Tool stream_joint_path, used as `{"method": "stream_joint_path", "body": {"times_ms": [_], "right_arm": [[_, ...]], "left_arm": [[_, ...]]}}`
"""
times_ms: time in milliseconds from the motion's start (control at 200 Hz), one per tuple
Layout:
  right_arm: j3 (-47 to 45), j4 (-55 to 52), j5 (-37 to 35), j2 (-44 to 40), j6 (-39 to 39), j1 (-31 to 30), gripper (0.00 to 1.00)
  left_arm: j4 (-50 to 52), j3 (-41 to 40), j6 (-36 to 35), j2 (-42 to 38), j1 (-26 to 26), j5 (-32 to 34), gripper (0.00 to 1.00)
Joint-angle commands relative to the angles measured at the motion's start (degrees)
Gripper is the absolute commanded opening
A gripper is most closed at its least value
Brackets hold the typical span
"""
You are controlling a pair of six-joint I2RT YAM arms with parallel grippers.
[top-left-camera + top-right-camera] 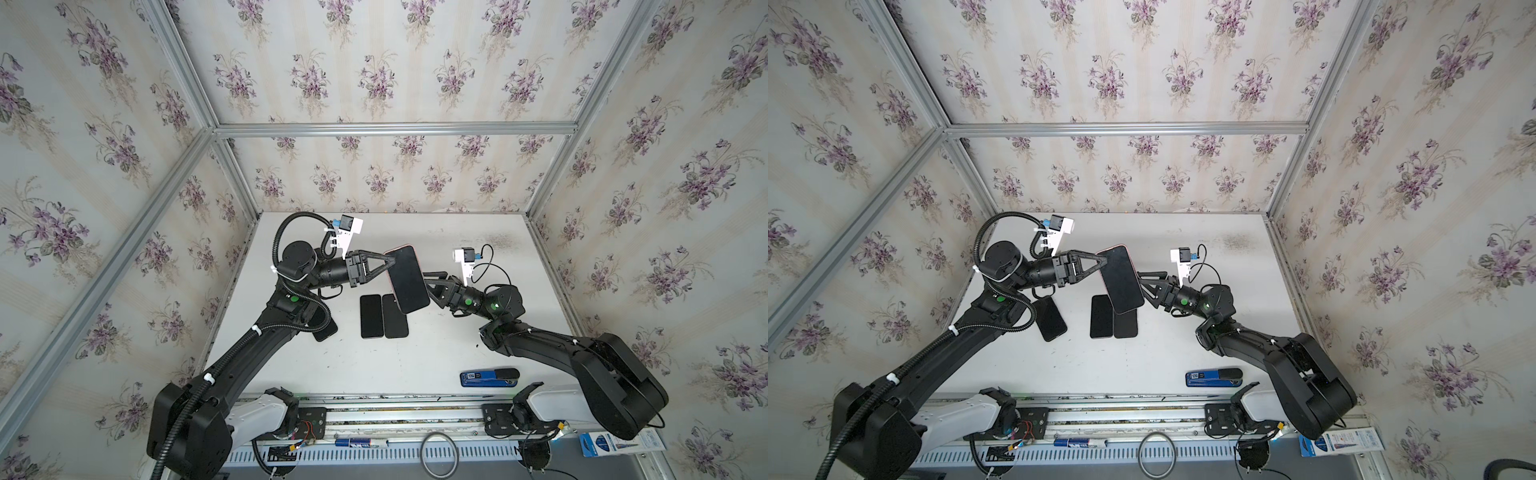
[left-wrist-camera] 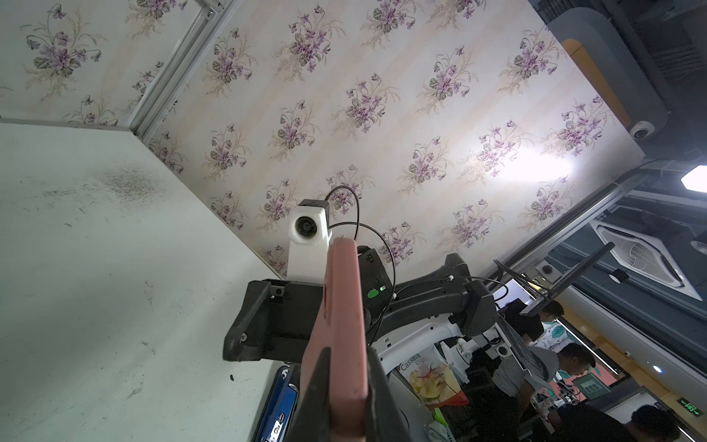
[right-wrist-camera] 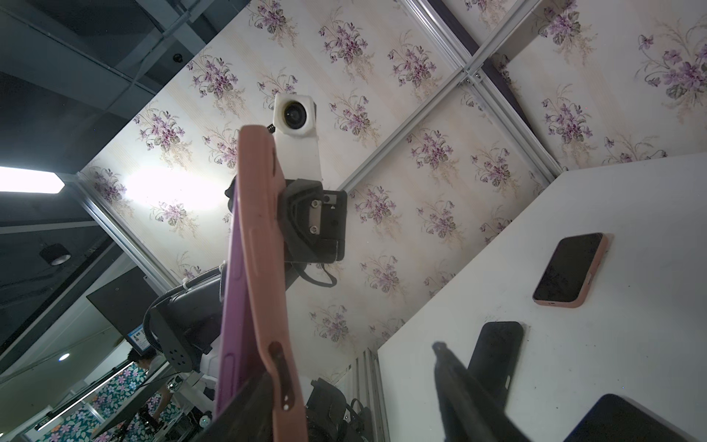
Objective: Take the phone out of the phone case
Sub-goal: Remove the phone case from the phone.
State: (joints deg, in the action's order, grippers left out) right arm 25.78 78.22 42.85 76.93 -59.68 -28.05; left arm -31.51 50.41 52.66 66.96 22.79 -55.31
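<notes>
The phone hangs screen-up in mid-air above the table, in both top views. It sits in a pink phone case. My left gripper is shut on the case's far left edge, with the case pinched between both fingers in the left wrist view. My right gripper stands open at the opposite long edge. In the right wrist view one finger lies against the case and the other finger stands well apart. There the phone's purple side shows beside the pink case wall.
Two bare black phones lie side by side on the white table, under the held phone. Another phone in a pink case lies beneath the left arm. A blue stapler lies near the front right.
</notes>
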Motion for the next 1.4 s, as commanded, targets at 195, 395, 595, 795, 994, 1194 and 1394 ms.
{"method": "stream_joint_path", "body": {"times_ms": [195, 395, 595, 795, 994, 1194, 1394], "right_arm": [[-3.5, 2.2, -1.6, -1.9, -4.9, 0.1, 0.54], [-6.7, 1.5, -2.7, -2.4, -7.0, 0.0, 0.39], [-7.9, 1.2, -2.2, -2.0, -8.2, -0.1, 0.30], [-9.2, 1.9, -2.1, -1.4, -8.8, -0.1, 0.22], [-9.6, 1.3, -2.2, 0.0, -9.7, -0.1, 0.12], [-10.3, 1.1, -2.9, 1.4, -10.4, -0.1, 0.05], [-10.8, -0.7, -3.9, 1.5, -10.2, -0.1, 0.00]], "left_arm": [[-0.2, 0.2, -0.1, 1.0, -0.5, -1.2, 0.00], [-0.2, -1.1, -2.2, 3.0, -0.4, -0.2, 0.00], [-3.2, -1.7, -2.1, 6.4, 0.4, 0.6, 0.00], [-5.5, -2.4, -2.2, 8.6, 0.8, 1.1, 0.00], [-8.8, -2.5, -1.3, 11.8, 0.9, 1.0, 0.00], [-11.4, -2.2, -0.6, 15.0, 0.9, 1.4, 0.00], [-13.7, -1.8, -0.7, 18.6, 1.4, 1.9, 0.02]]}}
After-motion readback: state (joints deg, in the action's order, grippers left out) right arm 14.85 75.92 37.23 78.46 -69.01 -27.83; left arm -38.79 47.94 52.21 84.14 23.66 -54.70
